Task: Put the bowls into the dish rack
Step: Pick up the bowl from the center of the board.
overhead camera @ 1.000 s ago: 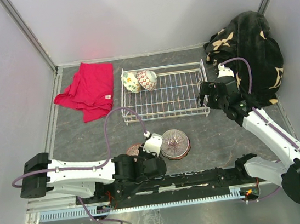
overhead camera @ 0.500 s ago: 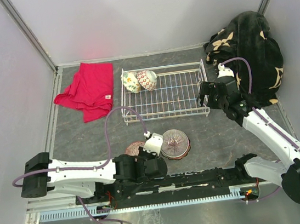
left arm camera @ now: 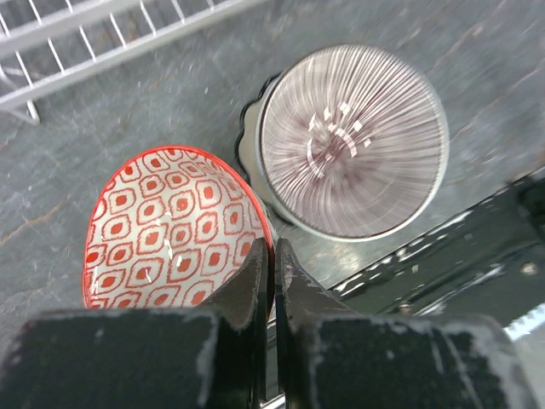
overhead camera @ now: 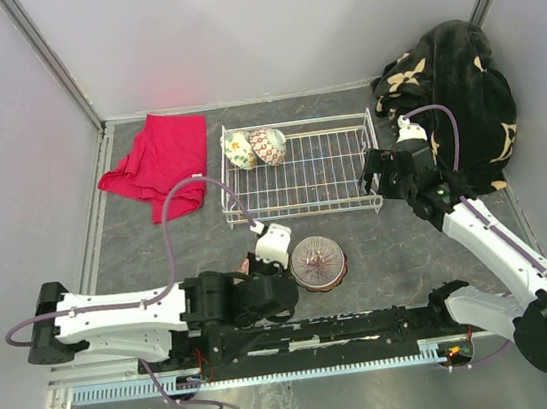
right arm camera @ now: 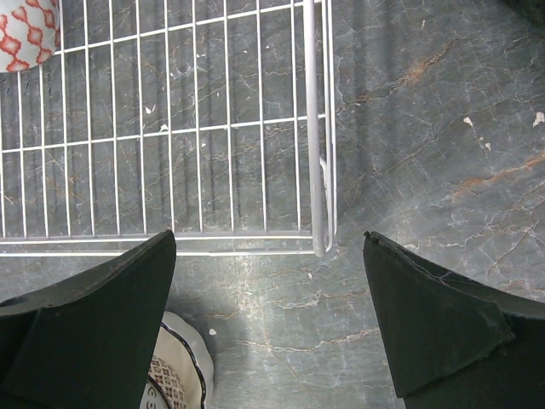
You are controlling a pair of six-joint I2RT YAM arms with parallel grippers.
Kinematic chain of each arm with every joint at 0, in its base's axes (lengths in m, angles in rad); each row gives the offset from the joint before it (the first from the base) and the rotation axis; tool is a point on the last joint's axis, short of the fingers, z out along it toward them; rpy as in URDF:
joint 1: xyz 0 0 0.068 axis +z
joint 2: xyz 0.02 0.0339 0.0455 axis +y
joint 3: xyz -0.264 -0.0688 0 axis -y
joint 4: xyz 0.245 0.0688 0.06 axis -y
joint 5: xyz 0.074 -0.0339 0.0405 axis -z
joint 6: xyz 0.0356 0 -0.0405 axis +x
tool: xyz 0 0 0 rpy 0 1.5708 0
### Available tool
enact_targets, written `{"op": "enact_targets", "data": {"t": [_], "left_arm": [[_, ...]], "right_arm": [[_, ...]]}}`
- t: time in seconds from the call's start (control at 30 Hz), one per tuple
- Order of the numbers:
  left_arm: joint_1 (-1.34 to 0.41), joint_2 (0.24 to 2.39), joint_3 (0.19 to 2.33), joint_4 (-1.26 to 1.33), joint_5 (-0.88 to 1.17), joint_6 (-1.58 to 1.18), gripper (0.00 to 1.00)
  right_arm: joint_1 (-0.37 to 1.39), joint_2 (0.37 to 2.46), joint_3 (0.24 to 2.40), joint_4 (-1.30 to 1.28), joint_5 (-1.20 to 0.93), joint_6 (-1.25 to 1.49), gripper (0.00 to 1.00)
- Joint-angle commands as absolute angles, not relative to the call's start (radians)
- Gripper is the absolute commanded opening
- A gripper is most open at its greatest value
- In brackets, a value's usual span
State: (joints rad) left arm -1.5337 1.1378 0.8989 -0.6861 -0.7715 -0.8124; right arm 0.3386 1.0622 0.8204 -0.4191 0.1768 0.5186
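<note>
The dish rack (overhead camera: 302, 172) sits toward the far edge of the table (overhead camera: 400, 248), about midway across, its long sides parallel to that edge. In the rack's far left corner, a floral bowl (overhead camera: 239, 150) and a red-and-white bowl (overhead camera: 268, 146) sit side by side, touching. The rest of the grid floor lies open. A red cloth (overhead camera: 157, 164) lies just beside the rack's left end. A dark blanket (overhead camera: 456, 100) is heaped in the table's far right corner, near the rack's right end.

Between the rack's near side and the table's near edge, the left gripper (left arm camera: 273, 252) is pinched tight on the rim of a red-patterned bowl (left arm camera: 170, 230), one finger inside and one outside. A striped bowl (left arm camera: 353, 141) stands just beside it on the right. Whether the two rims touch cannot be told. A strip of bare table separates both bowls from the rack.

The right gripper (right arm camera: 268, 285) hangs over the rack's near right corner, jaws spread wide with nothing between them. A pale round object (right arm camera: 180, 366) with a dark rim shows partly from under one finger; what it is cannot be told.
</note>
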Motion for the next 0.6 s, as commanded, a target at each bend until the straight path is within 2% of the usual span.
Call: {"op": "enact_targets", "data": {"t": [0.0, 0.23, 0.4, 0.47, 0.57], "left_arm": [[-1.535, 1.062, 1.011, -0.646, -0.863, -0.724, 0.03], [-1.533, 1.034, 1.125, -0.565, -0.872, -0.598, 0.03], [-1.507, 1.113, 1.266, -0.432, -0.867, -0.447, 0.03], [-1.463, 1.161, 1.310, -0.353, -0.838, -0.393, 0.03], [-1.316, 1.206, 1.340, -0.256, -0.685, -0.351, 0.03]], "right_arm": [[0.342, 1.040, 0.823, -0.392, 0.175, 0.520, 0.98], [0.342, 1.038, 0.821, -0.391, 0.173, 0.521, 0.98], [0.342, 1.048, 0.819, -0.387, 0.180, 0.520, 0.98], [0.342, 1.057, 0.819, -0.387, 0.184, 0.517, 0.98], [0.342, 1.063, 0.816, -0.387, 0.210, 0.510, 0.96]]}}
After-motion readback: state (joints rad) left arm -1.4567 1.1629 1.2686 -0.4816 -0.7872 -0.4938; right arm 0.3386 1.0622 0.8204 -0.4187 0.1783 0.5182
